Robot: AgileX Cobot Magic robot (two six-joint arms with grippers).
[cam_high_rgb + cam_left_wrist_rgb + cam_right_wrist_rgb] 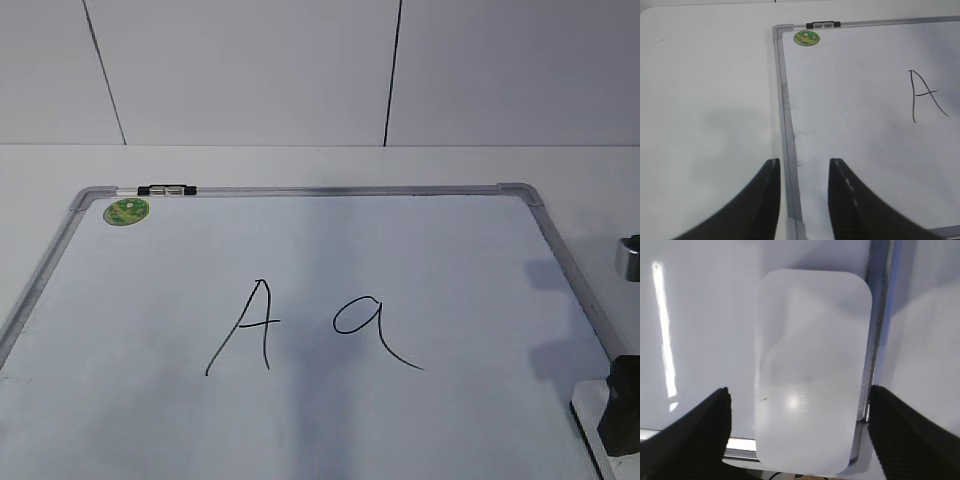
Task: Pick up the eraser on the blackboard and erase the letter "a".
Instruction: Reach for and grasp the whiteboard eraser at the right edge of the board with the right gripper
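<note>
Exterior view: the blackboard point(90, 300) lies flat on the white surface point(300, 165), filling most of the frame. The letter "a" point(372, 328) sits just right of centre, unerased, beside the capital "A" point(248, 325). The right pincer point(622, 405) shows at the lower right edge, by the board's near right corner, presumably because the eraser waits there.

Left wrist view: the left pincer point(802, 172) hangs open and empty at the bottom of the frame, its fingers either side of the board's left frame rail; it seems parked clear of the writing.

Right wrist view: the eraser point(810, 370) lies flat in the centre, against the board's frame. The right pincer's fingers point(700, 425) stand apart at lower left and lower right, straddling it without touching, placed for a grasp across its width.
</note>
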